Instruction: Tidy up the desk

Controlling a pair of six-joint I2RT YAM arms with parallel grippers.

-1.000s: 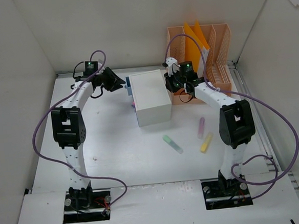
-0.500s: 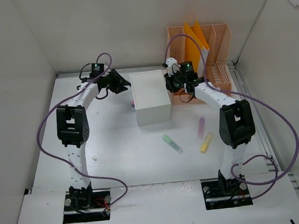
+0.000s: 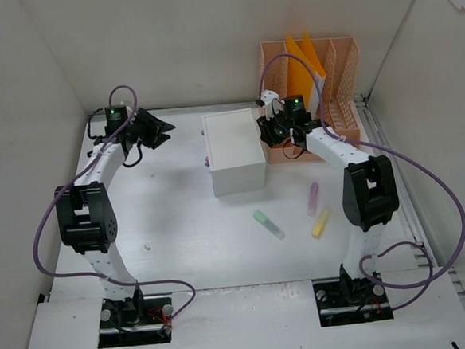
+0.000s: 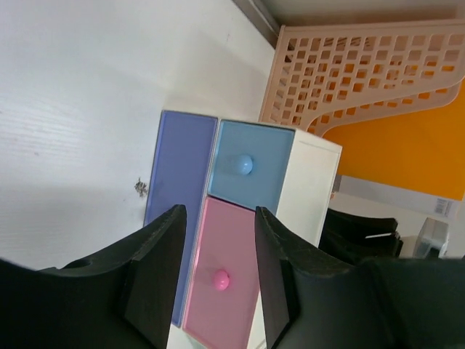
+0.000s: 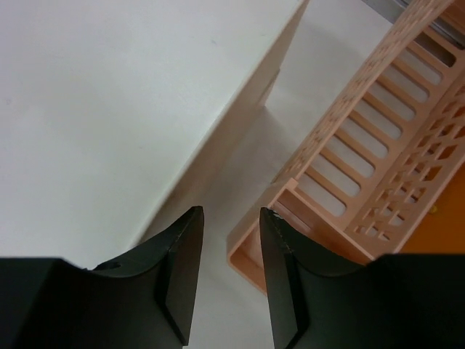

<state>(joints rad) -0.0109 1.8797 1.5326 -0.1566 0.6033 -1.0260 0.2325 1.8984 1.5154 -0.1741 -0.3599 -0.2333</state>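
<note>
There is one desk [image 3: 180,226] with two arms, the left arm [image 3: 84,217] and the right arm [image 3: 368,189], one box [image 3: 235,150] with one blue drawer [image 4: 251,163] and one pink drawer [image 4: 221,273], one rack [image 3: 344,63], and three pens: a green pen [image 3: 268,224], a purple pen [image 3: 313,198] and a yellow pen [image 3: 321,222].

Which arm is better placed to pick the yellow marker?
Probably right: the yellow marker lies close to the right arm's elbow; the left gripper is far off, left of the white box.

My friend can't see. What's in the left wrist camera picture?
The left gripper, its black jaws apart and empty, faces a white box with a blue drawer, a pink drawer and a purple panel. A peach file rack with an orange folder stands behind it.
</note>
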